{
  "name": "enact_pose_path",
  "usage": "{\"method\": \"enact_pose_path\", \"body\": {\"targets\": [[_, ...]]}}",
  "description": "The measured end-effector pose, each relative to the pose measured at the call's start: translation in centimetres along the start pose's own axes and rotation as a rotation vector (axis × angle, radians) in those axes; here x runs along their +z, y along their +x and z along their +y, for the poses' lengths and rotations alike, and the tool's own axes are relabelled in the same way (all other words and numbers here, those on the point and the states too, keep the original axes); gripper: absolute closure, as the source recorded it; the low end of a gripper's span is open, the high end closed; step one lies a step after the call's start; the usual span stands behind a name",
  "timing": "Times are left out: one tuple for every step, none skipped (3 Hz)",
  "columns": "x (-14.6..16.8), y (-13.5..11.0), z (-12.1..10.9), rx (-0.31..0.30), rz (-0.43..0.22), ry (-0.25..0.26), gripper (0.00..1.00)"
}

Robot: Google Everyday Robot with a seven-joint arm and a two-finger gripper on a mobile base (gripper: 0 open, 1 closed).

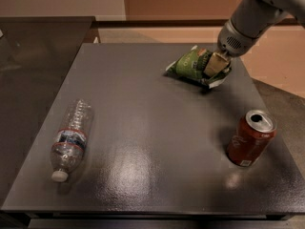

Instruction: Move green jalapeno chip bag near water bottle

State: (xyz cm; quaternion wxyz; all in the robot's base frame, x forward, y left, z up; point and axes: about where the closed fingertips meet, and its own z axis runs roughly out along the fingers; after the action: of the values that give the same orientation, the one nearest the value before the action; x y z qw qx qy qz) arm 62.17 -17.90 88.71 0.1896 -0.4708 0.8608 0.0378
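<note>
The green jalapeno chip bag is at the back right of the dark table, tilted, with its right end raised and a shadow under it. My gripper comes down from the upper right and is shut on the bag's right end. The water bottle lies on its side at the front left, white cap toward the front edge, far from the bag.
An upright red-brown soda can stands at the right, in front of the bag. A second dark surface adjoins the table on the left. Tan floor lies beyond the right edge.
</note>
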Motion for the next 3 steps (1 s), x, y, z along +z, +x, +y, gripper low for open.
{"method": "enact_pose_path", "body": {"targets": [[-2.5, -2.6, 3.2, -0.109, -0.063, -0.028, 1.0], [-4.2, -4.9, 7.2, -0.23, -0.107, -0.077, 1.0], [-4.5, -6.6, 11.5, -0.374, -0.123, -0.139, 1.0]]}}
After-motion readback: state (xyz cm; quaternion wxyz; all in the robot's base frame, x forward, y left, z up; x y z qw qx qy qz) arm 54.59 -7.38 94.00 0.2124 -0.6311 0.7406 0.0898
